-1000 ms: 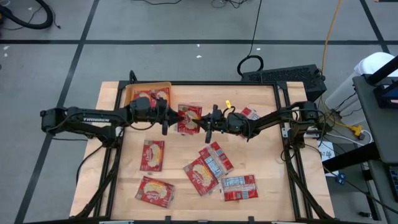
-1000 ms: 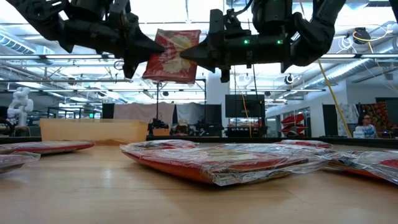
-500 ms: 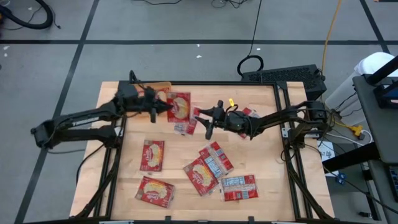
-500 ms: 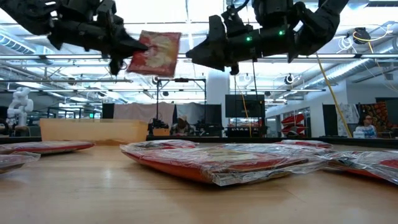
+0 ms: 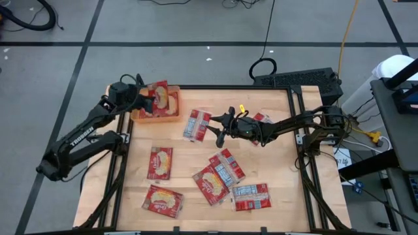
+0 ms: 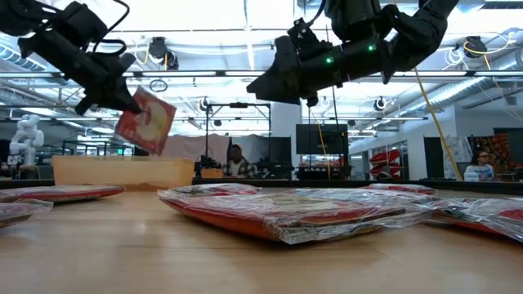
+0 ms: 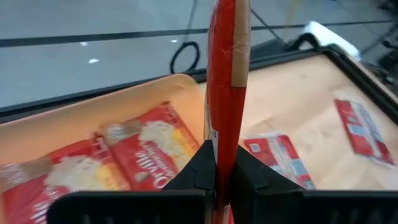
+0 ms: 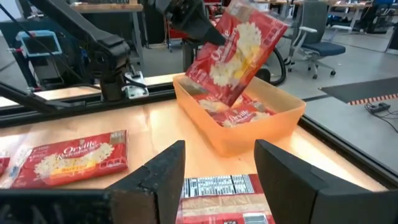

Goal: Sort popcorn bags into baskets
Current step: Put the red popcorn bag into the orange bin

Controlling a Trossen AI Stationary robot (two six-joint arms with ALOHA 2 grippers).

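Observation:
My left gripper (image 5: 138,98) is shut on a red popcorn bag (image 5: 159,98) above the orange basket (image 5: 171,119) at the table's far left. Bags lie in the basket (image 7: 134,155). My right gripper (image 5: 219,128) hovers open over the middle of the table with nothing between its fingers (image 8: 165,177). A bag lies label side down (image 5: 196,124) just left of it. Several more bags lie flat on the table nearer the front (image 5: 160,162) (image 5: 210,183) (image 5: 251,196). My left gripper pinches one edge of the bag (image 7: 225,149) between its two fingers (image 7: 198,169). The fingers come from the table's left, slanting down. The bag (image 6: 145,121) juts out past them, tilted and lifted clear above the basket.
The basket's wall (image 8: 249,134) stands ahead of my right gripper. One more bag lies at the far right under the right arm (image 5: 262,119). Bare wood shows between the basket and the front bags. Dark frame rails run along the table's edges (image 5: 304,170).
My right gripper has let go of the bag that both grippers held over the middle of the table. My left gripper has carried that bag toward the table's far left corner and lower, over the basket. The bag has tipped from hanging upright to slanting.

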